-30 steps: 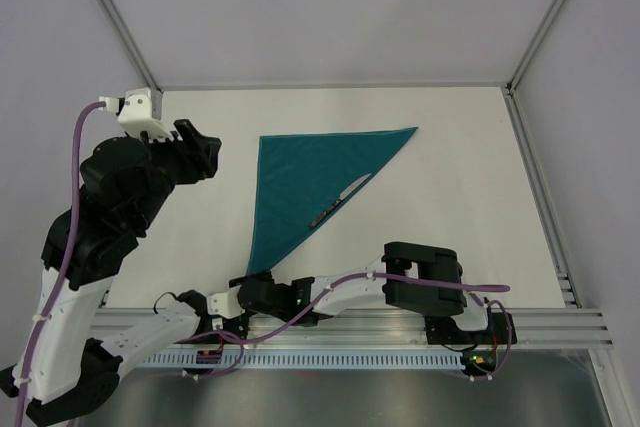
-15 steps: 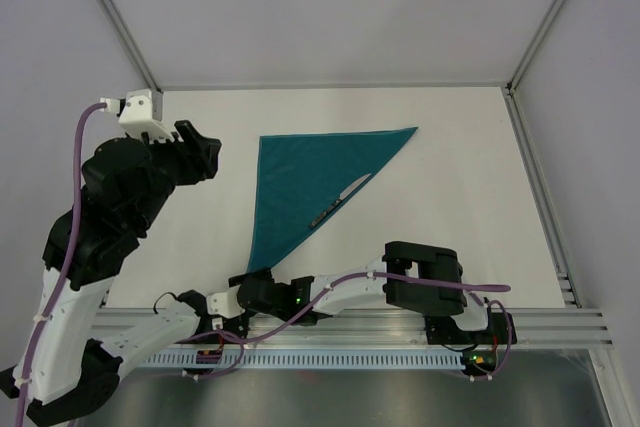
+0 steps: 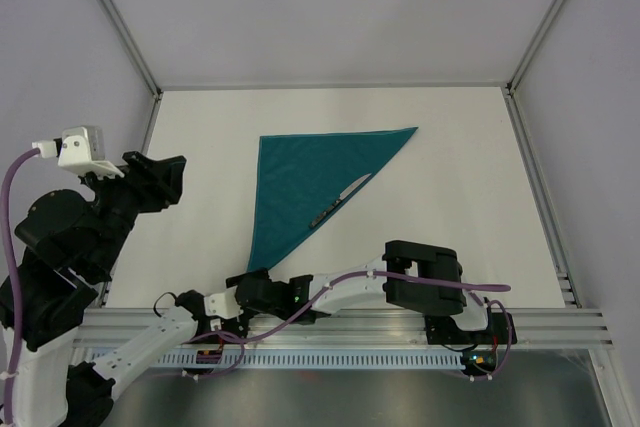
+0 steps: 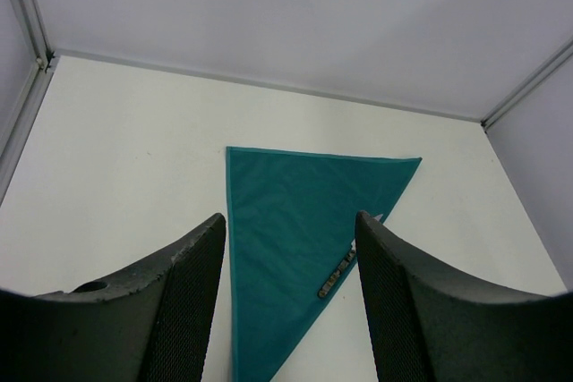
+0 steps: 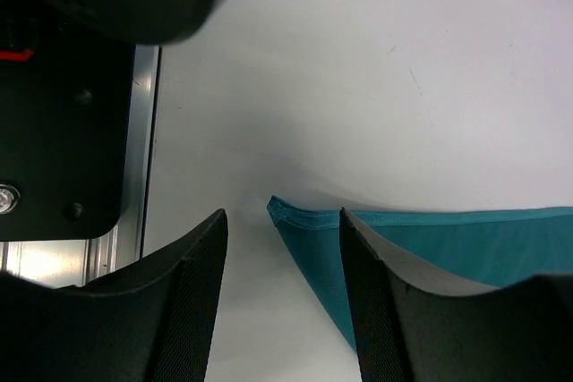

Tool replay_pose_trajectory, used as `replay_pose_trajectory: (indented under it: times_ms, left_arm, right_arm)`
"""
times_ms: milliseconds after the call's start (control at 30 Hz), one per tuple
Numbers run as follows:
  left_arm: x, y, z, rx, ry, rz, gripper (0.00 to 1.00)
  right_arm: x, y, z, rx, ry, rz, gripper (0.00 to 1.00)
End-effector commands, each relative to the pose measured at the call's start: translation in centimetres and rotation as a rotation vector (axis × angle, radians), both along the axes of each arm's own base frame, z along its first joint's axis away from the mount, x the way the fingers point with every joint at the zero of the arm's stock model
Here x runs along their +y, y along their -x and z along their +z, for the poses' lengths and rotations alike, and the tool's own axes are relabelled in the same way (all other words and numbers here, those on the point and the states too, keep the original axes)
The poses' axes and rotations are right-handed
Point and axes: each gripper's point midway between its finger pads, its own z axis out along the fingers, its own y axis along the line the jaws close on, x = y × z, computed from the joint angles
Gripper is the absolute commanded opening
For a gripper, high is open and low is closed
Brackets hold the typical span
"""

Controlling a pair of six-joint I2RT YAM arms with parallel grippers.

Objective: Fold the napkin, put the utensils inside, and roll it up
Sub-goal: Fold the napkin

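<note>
Near edge: an aluminium rail (image 3: 540,322) runs along the front of the white surface (image 3: 450,207), with both arm bases bolted to it.
Right arm: lies low and stretched leftward just beyond the rail, with a purple cable along it.
Right gripper (image 5: 282,214): set low at the near tip of the napkin; jaws apart and clamping nothing.
Right wrist detail: the hemmed corner of the cloth lies flat on the surface in the gap between the two fingers (image 5: 201,257). The cloth runs on under the finger on the picture's right; contact there cannot be told.
Left arm: raised over the left margin of the surface, well apart from the cloth.
Left gripper (image 4: 289,221): held high, looking down across the surface; jaws wide apart and empty.
Napkin (image 3: 305,182): teal-green cloth folded into a triangle, flat on the middle of the surface. One straight side runs from the near tip away from the arms, one runs along the far side, and a long diagonal side faces right.
Utensil (image 3: 340,199): one slim piece seen, lying on the napkin close along the diagonal side. The dark handle is nearer the arms and the silvery end points toward the far right corner of the cloth. Its type cannot be told.
Far boundary: pale walls (image 3: 330,17) with metal frame posts stand at the far corners of the surface.
</note>
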Motion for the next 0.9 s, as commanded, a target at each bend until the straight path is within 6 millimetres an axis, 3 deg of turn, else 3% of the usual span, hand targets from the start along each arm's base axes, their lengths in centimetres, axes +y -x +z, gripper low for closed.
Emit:
replay_pose_trajectory:
  times_ms: [0, 500, 867]
  left_arm:
    - [0.5, 0.1, -1.4, 0.038, -0.045, 0.017, 0.65]
    - [0.7, -0.1, -2.9, 0.07, -0.053, 0.037, 0.65]
    - [0.6, -0.3, -2.9, 0.074, -0.062, 0.038, 0.66]
  right_arm:
    - [3.0, -3.5, 1.8, -0.019, -0.121, -0.133, 0.6]
    - [2.3, -6.5, 5.3, 0.035, -0.178, -0.188, 0.62]
    - [1.6, -5.3, 5.4, 0.114, -0.171, -0.19, 0.62]
